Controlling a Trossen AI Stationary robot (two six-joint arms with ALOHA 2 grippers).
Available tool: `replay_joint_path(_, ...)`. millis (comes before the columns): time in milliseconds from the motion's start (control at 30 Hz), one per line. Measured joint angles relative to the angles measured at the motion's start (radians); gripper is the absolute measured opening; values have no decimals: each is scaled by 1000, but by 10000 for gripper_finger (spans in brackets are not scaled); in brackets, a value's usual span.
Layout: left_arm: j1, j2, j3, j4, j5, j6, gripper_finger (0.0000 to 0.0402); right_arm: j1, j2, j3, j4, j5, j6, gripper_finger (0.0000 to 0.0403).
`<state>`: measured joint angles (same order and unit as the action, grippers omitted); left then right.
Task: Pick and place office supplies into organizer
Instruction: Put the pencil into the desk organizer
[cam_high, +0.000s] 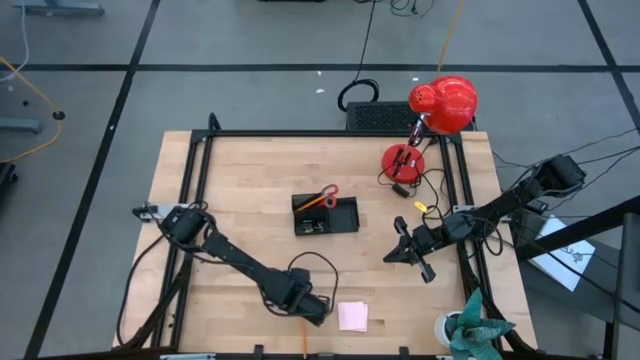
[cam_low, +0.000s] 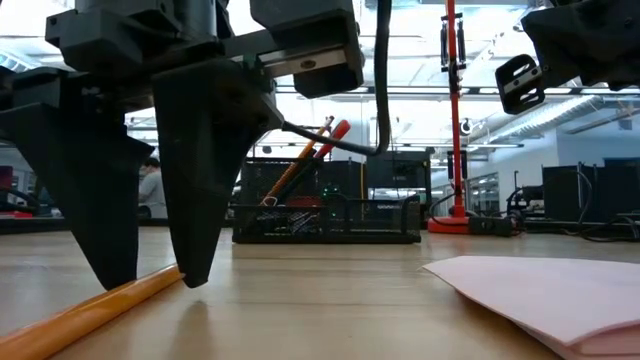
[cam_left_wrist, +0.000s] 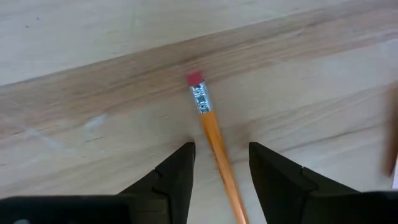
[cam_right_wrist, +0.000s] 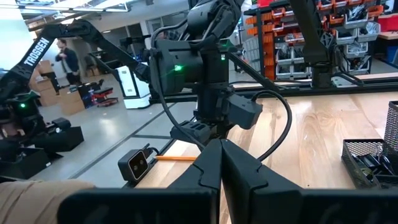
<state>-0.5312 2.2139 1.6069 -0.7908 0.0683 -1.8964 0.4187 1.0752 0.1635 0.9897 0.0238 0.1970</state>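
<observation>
An orange pencil with a red eraser end lies flat on the table near its near edge. My left gripper is open and points down, one finger on each side of the pencil with a gap on both sides. The low view shows its fingertips down at the table and the pencil beside them. The black mesh organizer stands mid-table with red-handled scissors and a pencil upright in it. A pink sticky-note pad lies flat right of my left gripper. My right gripper is shut and hovers right of the organizer.
A red lamp stands with its round base at the far right of the table. A green plant-like object sits at the near right corner. A small yellow piece lies near the right arm. Bare wood lies between the organizer and the pad.
</observation>
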Motion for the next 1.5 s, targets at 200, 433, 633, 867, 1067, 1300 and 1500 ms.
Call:
replay_joint_path(200,-3,1,-11,-3,-2,28,163,0,0,0,0,0,0,4)
replay_joint_path(433,-6,1,-11,-21,-22,59,163,0,0,0,0,0,-3,4)
replay_joint_path(633,2,35,-6,-10,2,48,163,0,0,0,0,0,-2,4)
replay_joint_path(867,38,39,-5,-12,6,-19,163,0,0,0,0,0,0,4)
replay_joint_path(1067,69,39,-5,-24,23,-38,163,0,0,0,0,0,0,4)
replay_joint_path(1300,74,43,-2,-44,14,-72,163,0,0,0,-5,0,0,4)
replay_joint_path(1500,74,43,-2,-40,-2,-102,163,0,0,0,-7,0,0,4)
